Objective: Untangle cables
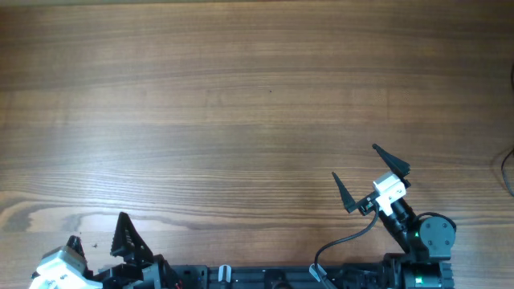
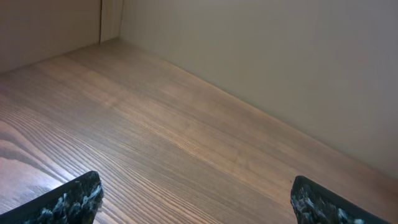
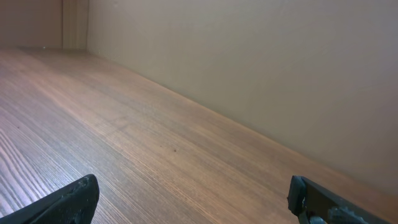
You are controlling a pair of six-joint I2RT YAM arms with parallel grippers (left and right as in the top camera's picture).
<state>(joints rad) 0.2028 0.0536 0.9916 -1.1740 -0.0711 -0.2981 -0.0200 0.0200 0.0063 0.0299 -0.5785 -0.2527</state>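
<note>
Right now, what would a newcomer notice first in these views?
The wooden table fills the overhead view, bare wood grain almost edge to edge. Along its near edge sit the left pincer at the lower left and the right pincer at the lower right, both open and holding nothing. A thin dark line curves in at the far right edge; too little shows to say what it is.

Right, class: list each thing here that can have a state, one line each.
Left gripper: fingers open, holding nothing.
Right gripper: fingers open, holding nothing.
Thin dark wire at the right edge: mostly out of frame, tangle cannot be told.
</note>
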